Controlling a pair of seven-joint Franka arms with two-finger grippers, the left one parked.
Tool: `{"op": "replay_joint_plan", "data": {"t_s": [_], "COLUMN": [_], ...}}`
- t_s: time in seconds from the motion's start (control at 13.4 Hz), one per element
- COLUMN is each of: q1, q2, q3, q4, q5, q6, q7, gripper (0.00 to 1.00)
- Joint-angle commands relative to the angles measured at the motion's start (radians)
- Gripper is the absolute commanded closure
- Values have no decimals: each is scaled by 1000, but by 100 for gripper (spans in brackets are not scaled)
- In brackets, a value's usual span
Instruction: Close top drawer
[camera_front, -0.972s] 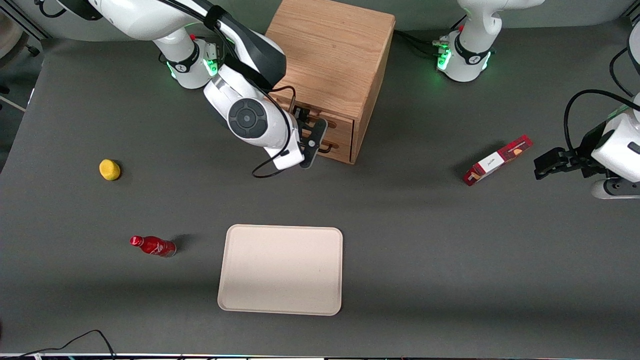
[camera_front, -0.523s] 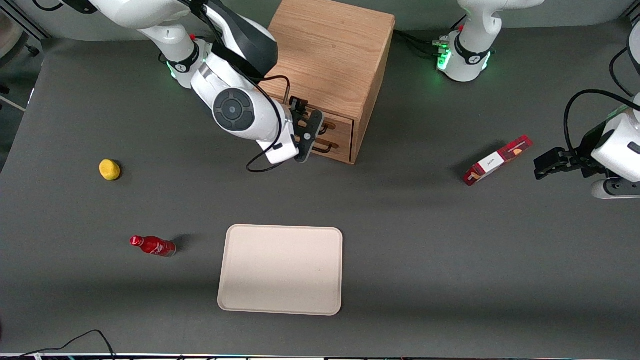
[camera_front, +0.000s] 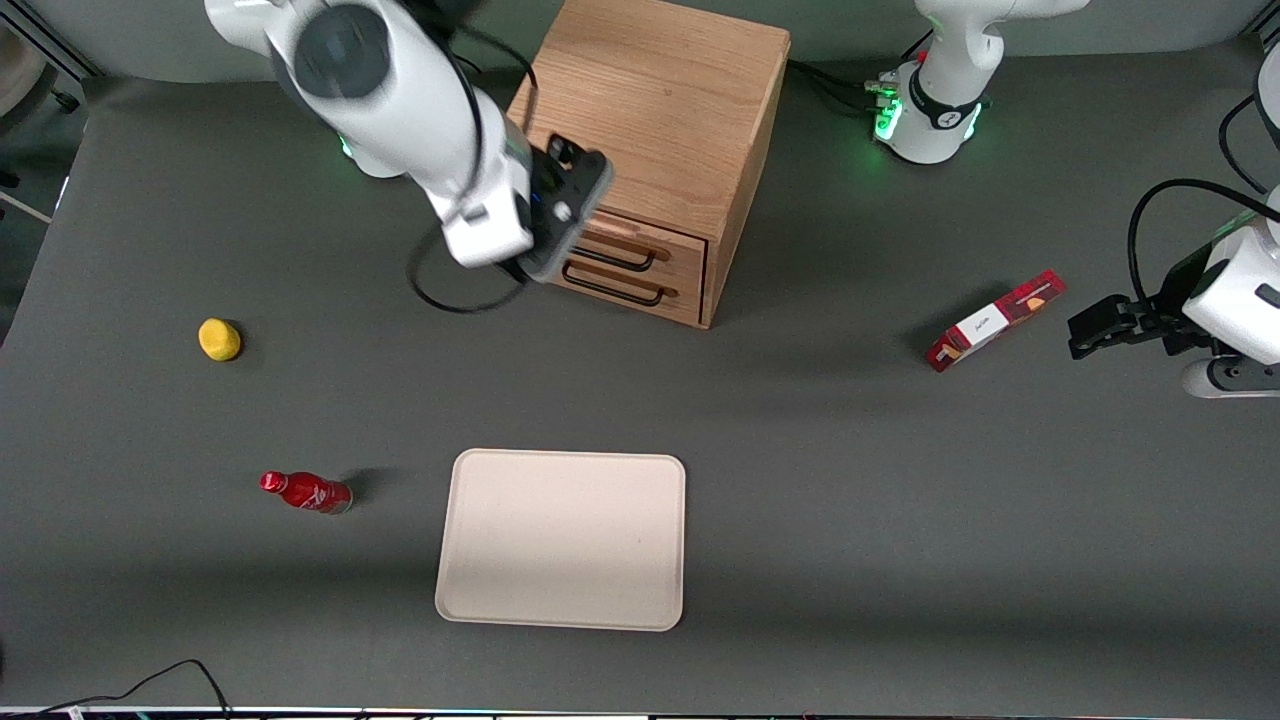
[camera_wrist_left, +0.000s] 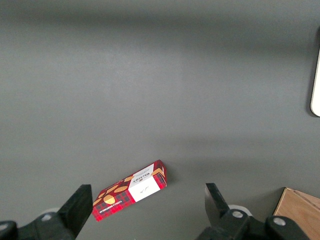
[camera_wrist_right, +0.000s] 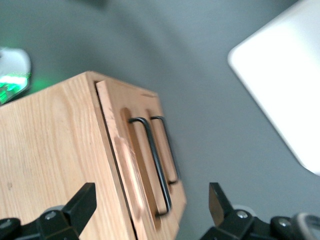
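Observation:
The oak cabinet (camera_front: 660, 110) stands at the back of the table. Its top drawer (camera_front: 640, 243) has a thin black bar handle (camera_front: 612, 258) and its front sits about flush with the cabinet's front, above the lower drawer (camera_front: 625, 300). My right gripper (camera_front: 560, 225) hangs open and empty above the cabinet's front corner at the working arm's end, clear of both handles. In the right wrist view the top drawer's front (camera_wrist_right: 125, 150) and its handle (camera_wrist_right: 150, 160) lie between the spread fingers of the gripper (camera_wrist_right: 150, 205), well below them.
A beige tray (camera_front: 560, 540) lies nearer the front camera than the cabinet. A yellow lemon (camera_front: 219, 339) and a red bottle (camera_front: 305, 492) lie toward the working arm's end. A red box (camera_front: 995, 320) lies toward the parked arm's end, also in the left wrist view (camera_wrist_left: 131, 190).
My gripper has lifted off the drawer fronts and swung up toward the working arm's end. Both black handles, partly covered before, now show, the lower one in full and the upper one all but its left end.

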Motion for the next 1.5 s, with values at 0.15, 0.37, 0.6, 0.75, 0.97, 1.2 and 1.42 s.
{"op": "replay_joint_plan", "data": {"t_s": [0.15, 0.37, 0.6, 0.75, 0.97, 1.2, 1.42], "q1": [-15, -15, -18, -24, -26, -21, -15], "q2": [-297, -349, -357, -393, -476, -503, -411], "q3": [-243, -492, -578, -607, -644, -675, -669], "q4": [-59, -54, -60, -156, -380, -438, -314], "q5": [-59, -152, -175, -157, -108, -71, -76], "q6": [-219, -270, -330, -301, -115, -40, -109], "q7": [288, 279, 269, 296, 413, 411, 417], "gripper": [0, 0, 0, 0, 0, 0, 0]}}
